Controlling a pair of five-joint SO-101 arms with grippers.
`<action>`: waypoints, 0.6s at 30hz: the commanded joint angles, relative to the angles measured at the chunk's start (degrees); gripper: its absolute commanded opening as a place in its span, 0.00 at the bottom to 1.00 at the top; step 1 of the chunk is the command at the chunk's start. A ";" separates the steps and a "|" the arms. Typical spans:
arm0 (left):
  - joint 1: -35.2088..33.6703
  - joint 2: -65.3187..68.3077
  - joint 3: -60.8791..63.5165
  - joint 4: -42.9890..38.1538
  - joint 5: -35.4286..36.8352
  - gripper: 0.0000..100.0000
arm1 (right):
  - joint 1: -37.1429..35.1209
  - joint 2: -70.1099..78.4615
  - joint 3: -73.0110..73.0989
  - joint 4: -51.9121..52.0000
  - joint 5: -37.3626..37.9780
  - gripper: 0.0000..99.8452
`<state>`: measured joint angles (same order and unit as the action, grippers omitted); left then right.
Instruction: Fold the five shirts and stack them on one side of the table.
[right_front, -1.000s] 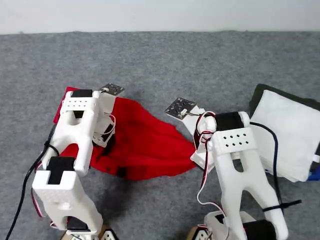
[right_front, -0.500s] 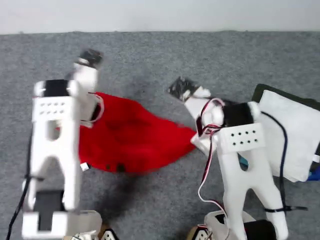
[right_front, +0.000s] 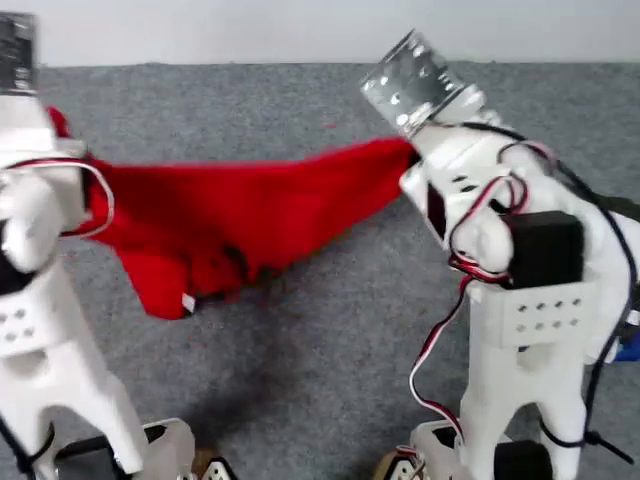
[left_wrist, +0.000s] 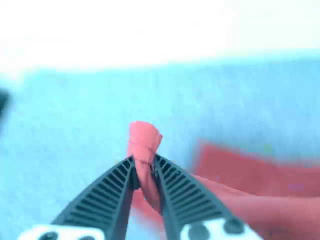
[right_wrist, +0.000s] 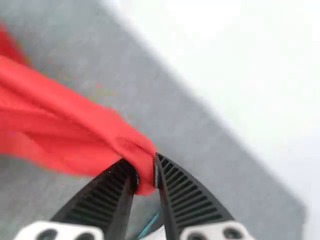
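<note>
A red shirt (right_front: 240, 215) hangs stretched between the two raised arms above the grey table, its lower part sagging at the middle left. My left gripper (left_wrist: 145, 175) is shut on one bunched end of the red shirt (left_wrist: 144, 150), at the left edge of the high view. My right gripper (right_wrist: 143, 172) is shut on the other end of the red shirt (right_wrist: 75, 135), near the upper middle of the high view. The right arm (right_front: 510, 260) stands in front of the right side of the table.
Grey carpet-like table surface (right_front: 300, 350) lies below the shirt. A pale wall (right_front: 250, 30) runs along the far edge. A small blue patch (right_front: 630, 348) shows at the right edge behind the right arm.
Both arms have risen from the table and pulled apart, lifting the red shirt and stretching it out between them. The right arm now covers the folded stack that showed at the right.
</note>
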<state>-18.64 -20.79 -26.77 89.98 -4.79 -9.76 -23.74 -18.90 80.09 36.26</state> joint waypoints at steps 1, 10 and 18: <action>-0.53 -2.20 -9.01 -4.92 -3.08 0.02 | 1.27 -1.89 -6.33 -6.64 -0.53 0.01; -0.70 -2.64 -17.36 -7.47 -8.70 0.02 | 1.19 -2.42 -13.98 -15.34 -0.18 0.01; -0.62 -2.73 -25.63 -0.88 -13.98 0.02 | 1.54 -2.51 -23.21 -14.29 0.00 0.01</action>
<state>-18.81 -22.29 -49.45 86.20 -17.10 -9.23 -24.18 -36.92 66.20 36.26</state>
